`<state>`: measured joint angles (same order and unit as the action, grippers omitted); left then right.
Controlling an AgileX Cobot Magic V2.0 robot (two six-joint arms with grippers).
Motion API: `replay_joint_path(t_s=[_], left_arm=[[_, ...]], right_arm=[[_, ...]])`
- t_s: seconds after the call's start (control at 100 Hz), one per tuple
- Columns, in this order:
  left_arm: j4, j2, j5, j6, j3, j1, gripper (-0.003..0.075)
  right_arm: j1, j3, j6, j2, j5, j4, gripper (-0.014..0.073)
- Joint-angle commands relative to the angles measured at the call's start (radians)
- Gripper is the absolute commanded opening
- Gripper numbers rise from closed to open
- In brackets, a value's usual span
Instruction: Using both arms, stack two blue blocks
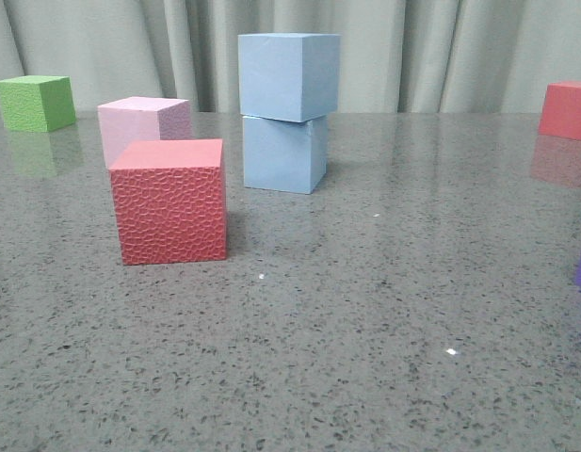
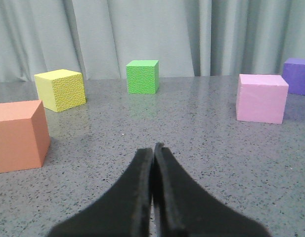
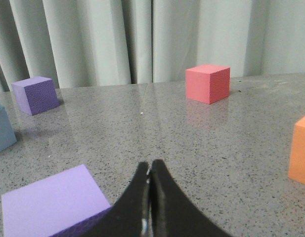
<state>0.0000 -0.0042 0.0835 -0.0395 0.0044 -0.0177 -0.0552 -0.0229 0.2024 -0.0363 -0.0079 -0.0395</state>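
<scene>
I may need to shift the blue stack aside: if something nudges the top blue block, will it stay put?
Probably not for long. The top blue block sits offset and slightly twisted on the lower blue block, so a sideways push could slide or tip it off. Its smooth matte faces look like light foam, so it likely moves easily.

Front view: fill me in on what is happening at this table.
Nothing is being handled right now. The two blue blocks are stacked: the upper blue block sits on the lower blue block, slightly offset. A red pebbled cube and a pink cube stand nearby. The left gripper and the right gripper are away from the stack, fingers closed on nothing.
</scene>
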Motion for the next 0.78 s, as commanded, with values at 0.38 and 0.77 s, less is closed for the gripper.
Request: replay_joint_path(t_s=[0.38, 0.77], left_arm=[[-0.012, -0.034, -0.084, -0.002, 0.025, 0.003, -0.0019], [-0.012, -0.034, -0.084, -0.002, 0.025, 0.003, -0.0019]], right_arm=[[0.01, -0.005, -0.011, 0.065, -0.029, 0.0, -0.0069], [0.01, -0.005, -0.011, 0.065, -0.029, 0.0, -0.0069]])
